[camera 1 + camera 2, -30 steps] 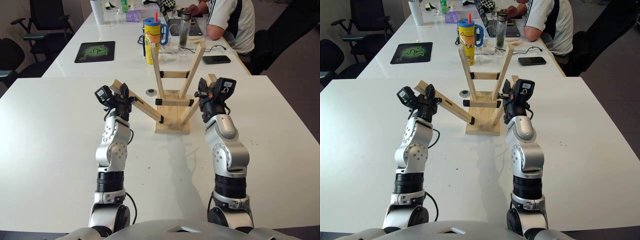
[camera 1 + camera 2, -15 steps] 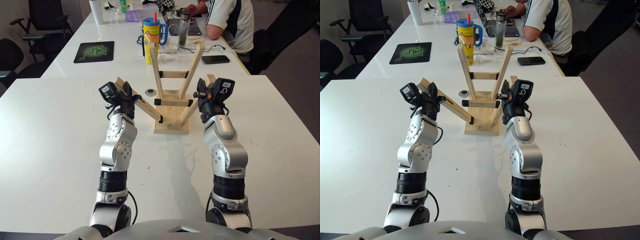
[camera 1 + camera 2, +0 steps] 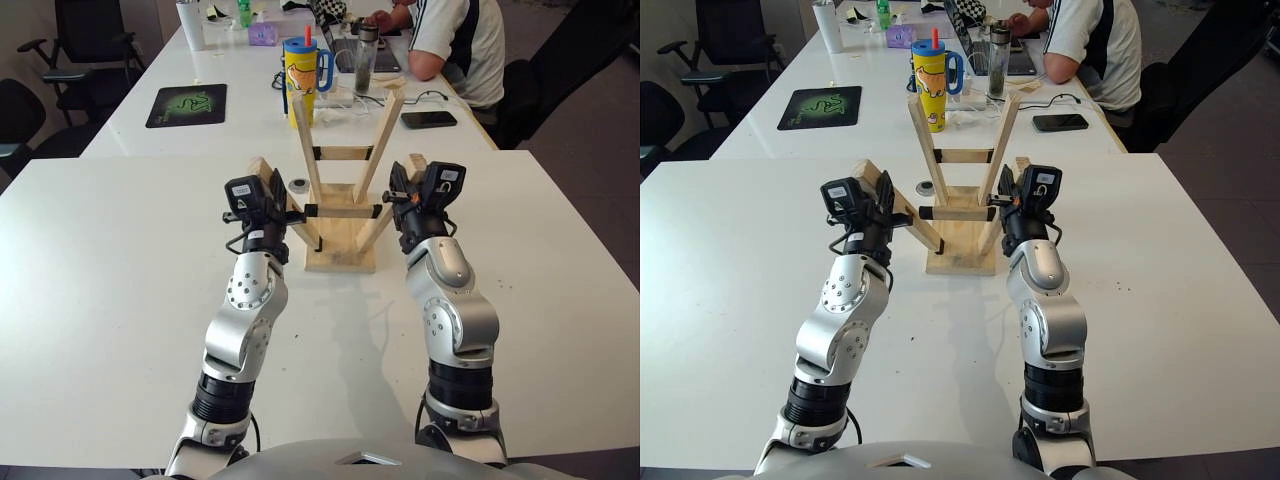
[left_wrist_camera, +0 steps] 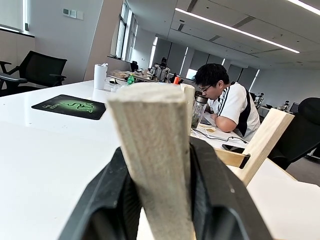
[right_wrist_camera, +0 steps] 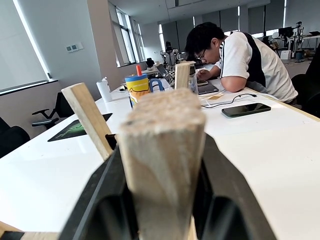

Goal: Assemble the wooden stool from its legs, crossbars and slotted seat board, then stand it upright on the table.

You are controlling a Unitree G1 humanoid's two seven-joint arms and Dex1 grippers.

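Stool (image 3: 345,209) lies inverted at mid-counter (image 3: 100,270), seat board (image 3: 340,262) flat down, two legs upright with one crossbar between. Left gripper (image 3: 270,205) is pinching the outward-leaning left leg (image 4: 152,150). Right gripper (image 3: 405,195) is pinching the outward-leaning right leg (image 5: 162,150).

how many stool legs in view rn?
4. Far left leg and far right leg angle up from the seat board; near left leg in left gripper, near right leg in right gripper.
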